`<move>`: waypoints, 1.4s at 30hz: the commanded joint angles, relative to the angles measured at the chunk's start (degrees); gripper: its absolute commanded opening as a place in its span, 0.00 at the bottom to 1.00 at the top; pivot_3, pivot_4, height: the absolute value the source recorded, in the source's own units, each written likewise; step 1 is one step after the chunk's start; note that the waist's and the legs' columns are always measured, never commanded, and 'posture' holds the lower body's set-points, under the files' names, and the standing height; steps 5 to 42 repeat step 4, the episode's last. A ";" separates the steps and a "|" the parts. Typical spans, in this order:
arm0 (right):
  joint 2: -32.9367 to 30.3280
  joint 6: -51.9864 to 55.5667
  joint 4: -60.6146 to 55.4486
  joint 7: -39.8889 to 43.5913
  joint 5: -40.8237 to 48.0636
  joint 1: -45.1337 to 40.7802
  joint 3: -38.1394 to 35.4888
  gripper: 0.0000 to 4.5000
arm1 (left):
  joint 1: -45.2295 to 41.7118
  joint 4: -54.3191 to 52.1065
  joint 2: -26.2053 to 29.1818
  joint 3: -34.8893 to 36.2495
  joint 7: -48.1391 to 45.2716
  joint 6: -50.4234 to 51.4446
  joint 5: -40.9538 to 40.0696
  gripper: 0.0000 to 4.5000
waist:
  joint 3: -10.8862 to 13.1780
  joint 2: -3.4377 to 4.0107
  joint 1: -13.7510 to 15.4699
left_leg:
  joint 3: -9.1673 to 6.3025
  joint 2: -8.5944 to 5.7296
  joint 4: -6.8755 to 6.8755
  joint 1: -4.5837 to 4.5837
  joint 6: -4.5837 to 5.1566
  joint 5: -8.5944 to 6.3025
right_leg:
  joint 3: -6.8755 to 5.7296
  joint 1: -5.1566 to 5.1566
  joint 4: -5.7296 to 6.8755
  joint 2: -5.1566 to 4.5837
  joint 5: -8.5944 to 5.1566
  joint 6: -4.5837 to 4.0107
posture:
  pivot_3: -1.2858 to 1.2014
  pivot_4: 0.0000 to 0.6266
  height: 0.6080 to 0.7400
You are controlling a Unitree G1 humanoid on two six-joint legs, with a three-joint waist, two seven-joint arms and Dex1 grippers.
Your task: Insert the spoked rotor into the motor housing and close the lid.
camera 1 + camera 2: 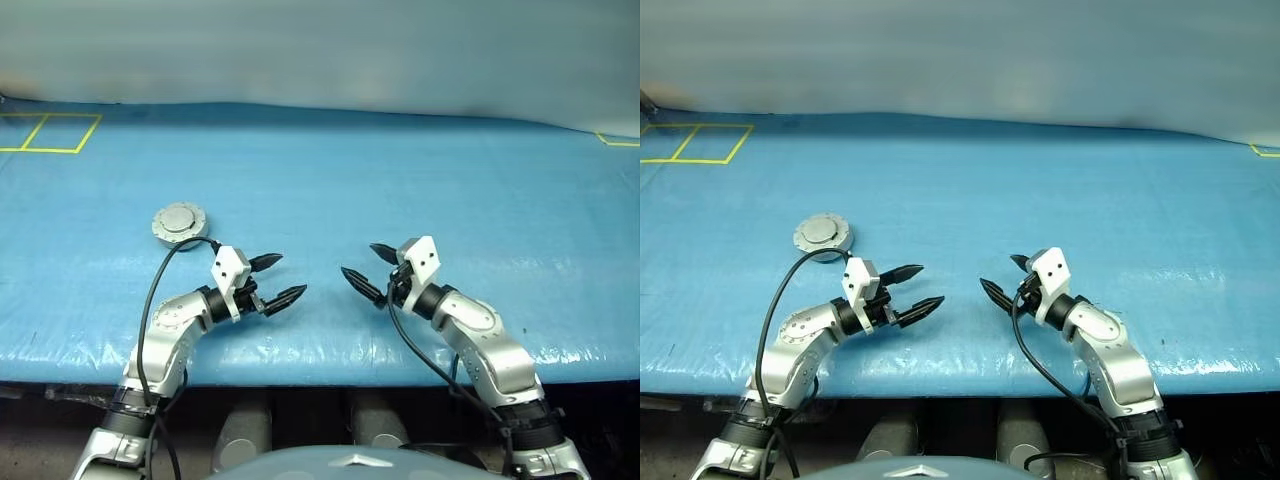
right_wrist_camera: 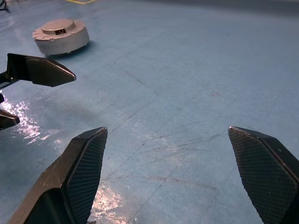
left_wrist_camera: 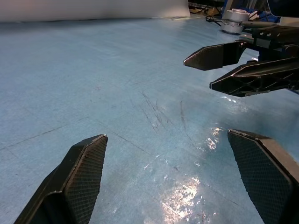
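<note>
The motor housing is a round grey case on the blue table, left of centre. Its lid lies shut on top with the plain light-grey face up. The spoked rotor is out of view. My left gripper hovers near the table's front edge, just right of and nearer than the housing, open and empty, pointing right. My right gripper faces it from the right, also open and empty. A small gap separates the two sets of fingertips. Both left fingers appear in the right wrist view, in front of the housing.
A blue sheet covers the table. Yellow tape marks lie at the far left and far right. The table's front edge runs just under both forearms. A black cable loops from my left wrist.
</note>
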 commanded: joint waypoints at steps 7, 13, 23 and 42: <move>1.36 -0.41 -0.67 -0.21 -0.20 -0.87 -0.72 0.97 | -0.20 -2.39 -0.16 1.17 0.23 -1.42 0.08 1.00 | 0.00 0.00 0.01 | 0.00 0.00 0.00 0.00 0.00 0.00 | 0.00 0.00 0.01 0.00 0.00 0.00 | 0.52 0.24 1.00; 1.36 -0.41 -0.67 -0.21 -0.20 -0.87 -0.72 0.97 | -0.20 -2.39 -0.16 1.17 0.23 -1.42 0.08 1.00 | 0.00 0.00 0.01 | 0.00 0.00 0.00 0.00 0.00 0.00 | 0.00 0.00 0.01 0.00 0.00 0.00 | 0.52 0.24 1.00; 1.36 -0.41 -0.67 -0.21 -0.20 -0.87 -0.72 0.97 | -0.20 -2.39 -0.16 1.17 0.23 -1.42 0.08 1.00 | 0.00 0.00 0.01 | 0.00 0.00 0.00 0.00 0.00 0.00 | 0.00 0.00 0.01 0.00 0.00 0.00 | 0.52 0.24 1.00; 1.36 -0.41 -0.67 -0.21 -0.20 -0.87 -0.72 0.97 | -0.20 -2.39 -0.16 1.17 0.23 -1.42 0.08 1.00 | 0.00 0.00 0.01 | 0.00 0.00 0.00 0.00 0.00 0.00 | 0.00 0.00 0.01 0.00 0.00 0.00 | 0.52 0.24 1.00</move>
